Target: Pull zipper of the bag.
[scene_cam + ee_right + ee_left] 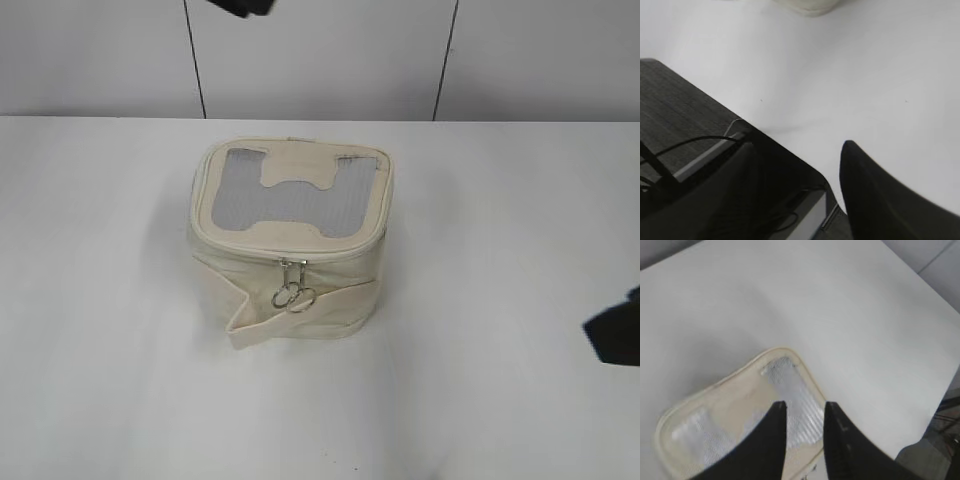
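The bag (290, 240) looks like soft matt cream cloth, its top a grey mesh panel (280, 205) with a faint sheen. The ring pulls (293, 294) on its zipper (290, 259) are shiny silver metal. The surface (480, 200) is smooth, matt white.
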You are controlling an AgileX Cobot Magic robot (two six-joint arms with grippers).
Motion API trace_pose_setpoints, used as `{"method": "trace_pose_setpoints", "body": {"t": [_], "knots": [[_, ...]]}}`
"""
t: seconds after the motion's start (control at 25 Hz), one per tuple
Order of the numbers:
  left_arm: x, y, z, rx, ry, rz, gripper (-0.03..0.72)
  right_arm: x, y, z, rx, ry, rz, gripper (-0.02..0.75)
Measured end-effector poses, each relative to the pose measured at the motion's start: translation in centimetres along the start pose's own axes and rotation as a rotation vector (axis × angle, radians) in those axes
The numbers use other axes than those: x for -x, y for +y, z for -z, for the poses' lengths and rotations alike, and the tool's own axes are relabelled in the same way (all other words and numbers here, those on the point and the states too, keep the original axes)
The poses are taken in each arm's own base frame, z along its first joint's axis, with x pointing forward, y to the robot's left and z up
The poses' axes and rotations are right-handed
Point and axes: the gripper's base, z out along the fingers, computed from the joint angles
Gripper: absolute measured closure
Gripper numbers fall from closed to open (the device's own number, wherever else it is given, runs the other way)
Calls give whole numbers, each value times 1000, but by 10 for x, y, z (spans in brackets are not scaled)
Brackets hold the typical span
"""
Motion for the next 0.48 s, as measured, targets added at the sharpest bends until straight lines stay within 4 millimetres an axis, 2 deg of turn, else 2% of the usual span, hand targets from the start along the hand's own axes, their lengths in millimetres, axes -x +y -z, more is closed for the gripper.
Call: {"method": "trace_pose_setpoints", "body": {"t": [0.12,0.16,0.24,0.32,0.36,0.4,0.48], "knots": [[-44,-36,58,153,-88,17,481,-25,7,31,-37,-56,30,315],[-63,-44,69,190,-107,35,481,-37,8,40,-50,-74,35,315],[-105,-64,109,277,-183,50,481,-58,8,50,-83,-85,34,315],[-150,-77,136,354,-241,81,480,-77,8,58,-114,-91,27,315],[-174,-88,157,390,-309,87,478,-86,8,63,-130,-102,27,315],[-197,-93,168,417,-345,101,472,-94,9,68,-144,-121,25,315],[-236,-100,175,438,-374,117,440,-107,9,75,-167,-153,28,315]]}}
